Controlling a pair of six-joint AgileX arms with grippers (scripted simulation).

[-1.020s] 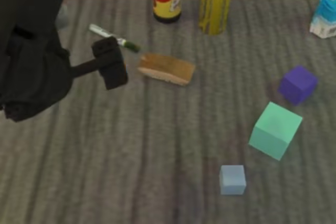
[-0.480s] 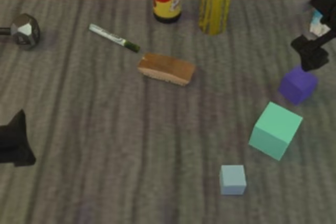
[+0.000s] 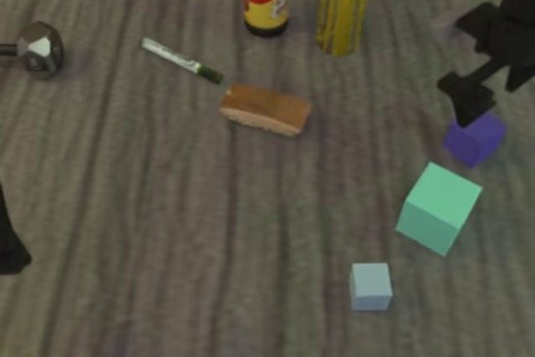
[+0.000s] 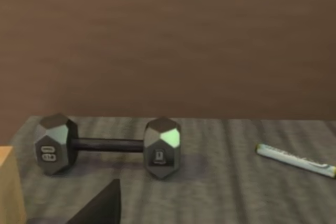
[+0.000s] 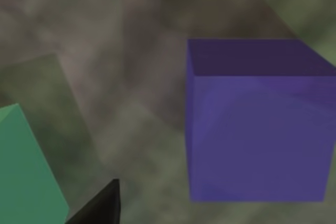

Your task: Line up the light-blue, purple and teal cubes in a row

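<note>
Our right claw [image 3: 468, 104] hovers just above the purple cube [image 3: 476, 140] at table right | cube directly below, slightly nearer us | fingers' spread unclear, nothing held | left arm parked.

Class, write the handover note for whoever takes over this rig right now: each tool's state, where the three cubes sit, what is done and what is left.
Right tool: above the purple cube, at the table's right side, holding nothing; open or shut cannot be told.
Left tool: parked at the table's left edge, idle.
Cubes: purple far right; teal cube nearer the front and a little left of it; light-blue cube further front-left. All three stand apart on the table, the teal one turned at an angle.
Done: nothing placed yet.
Left: grasp the purple cube, likely next, then set all three in a straight row.
</note>
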